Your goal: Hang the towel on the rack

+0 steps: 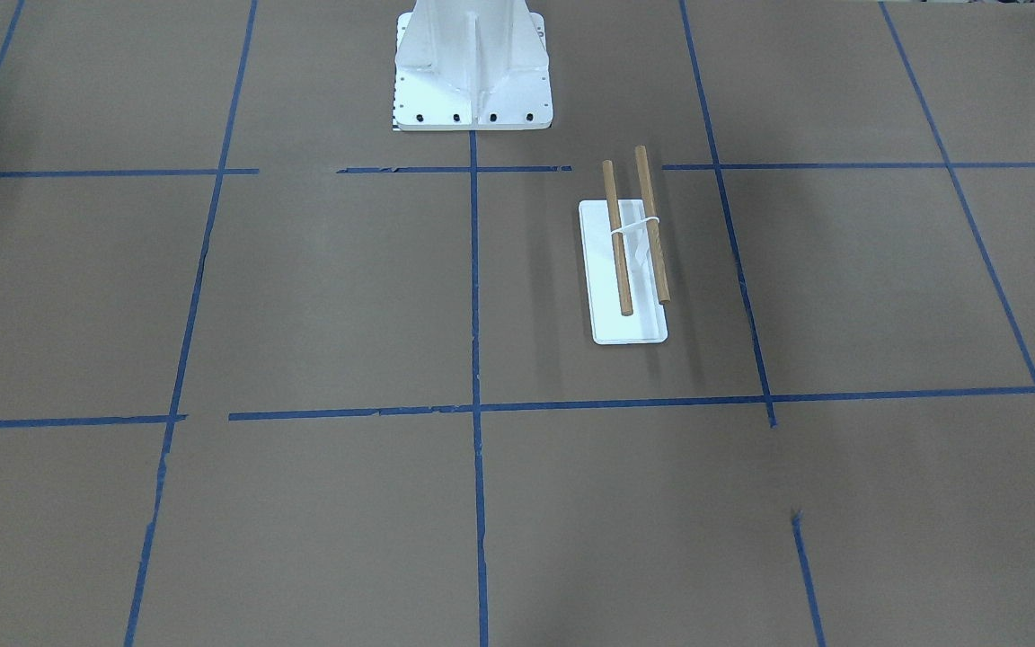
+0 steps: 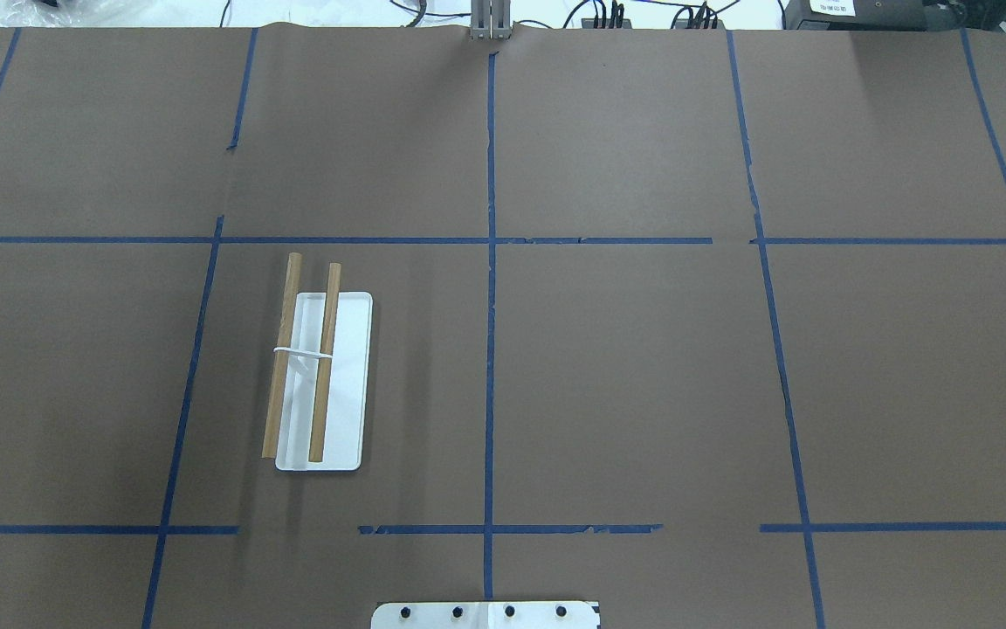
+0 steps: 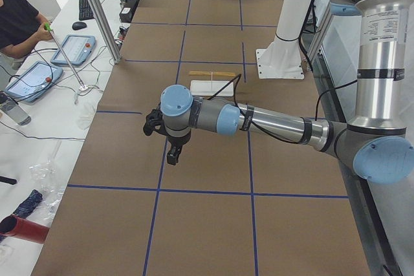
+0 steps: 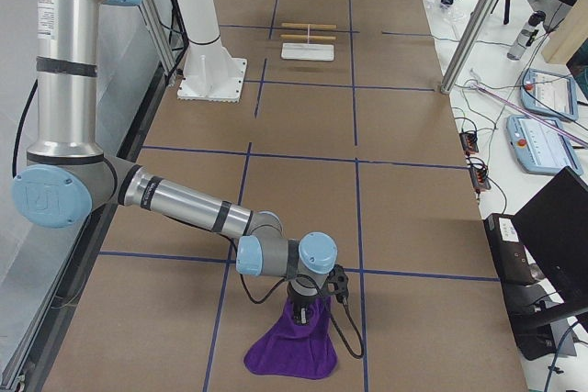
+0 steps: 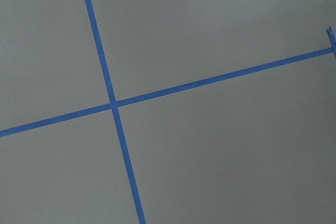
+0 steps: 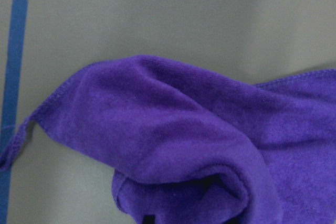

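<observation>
The rack stands on the robot's left half of the table: two brown dowels (image 1: pixel 616 243) over a white base plate (image 1: pixel 627 331). It also shows in the overhead view (image 2: pixel 325 358) and small in both side views (image 3: pixel 213 82) (image 4: pixel 308 39). The purple towel (image 4: pixel 294 353) lies at the far right end of the table and rises in a peak to my right gripper (image 4: pixel 306 314). It covers about half of the right wrist view (image 6: pixel 184 145), where the fingertips just show at the bottom edge. My left gripper (image 3: pixel 173 155) hangs above bare table, apart from the rack. I cannot tell whether my left gripper is open or shut; my right gripper is closing.
The white bolted robot pedestal (image 1: pixel 473 81) stands at the table's robot side. Blue tape lines (image 5: pixel 113 103) grid the brown tabletop. An operator (image 3: pixel 16 21) sits by a side table with pendants (image 3: pixel 71 50). A metal post (image 4: pixel 473 20) stands at the table's far edge.
</observation>
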### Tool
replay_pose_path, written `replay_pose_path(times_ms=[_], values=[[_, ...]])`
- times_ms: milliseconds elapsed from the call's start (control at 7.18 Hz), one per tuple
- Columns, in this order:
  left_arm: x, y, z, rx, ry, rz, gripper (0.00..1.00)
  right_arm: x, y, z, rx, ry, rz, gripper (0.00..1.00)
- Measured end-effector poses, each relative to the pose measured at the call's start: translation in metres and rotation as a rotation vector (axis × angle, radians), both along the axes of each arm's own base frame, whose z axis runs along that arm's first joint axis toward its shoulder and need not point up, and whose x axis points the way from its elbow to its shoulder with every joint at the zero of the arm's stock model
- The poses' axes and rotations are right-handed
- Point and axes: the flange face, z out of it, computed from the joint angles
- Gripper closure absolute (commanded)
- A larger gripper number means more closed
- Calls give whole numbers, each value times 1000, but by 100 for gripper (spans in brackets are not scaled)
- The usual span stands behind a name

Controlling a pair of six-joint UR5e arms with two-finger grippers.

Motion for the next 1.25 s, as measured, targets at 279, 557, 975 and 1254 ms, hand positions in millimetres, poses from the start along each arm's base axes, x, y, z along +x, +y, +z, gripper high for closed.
replay_pose_path(times_ms=[279, 557, 975, 1254], values=[[0, 0, 0, 0, 0, 0, 0, 4, -1, 2, -3, 4, 9, 100], [0, 0, -1, 2, 1, 0, 0, 32, -23, -32, 33, -24, 84, 100], [3, 1, -5, 3, 54, 12, 0, 32, -20, -176, 9, -208, 191, 100], [5, 0, -9, 10, 80, 11, 0, 7, -12, -274, -63, -390, 296, 100]])
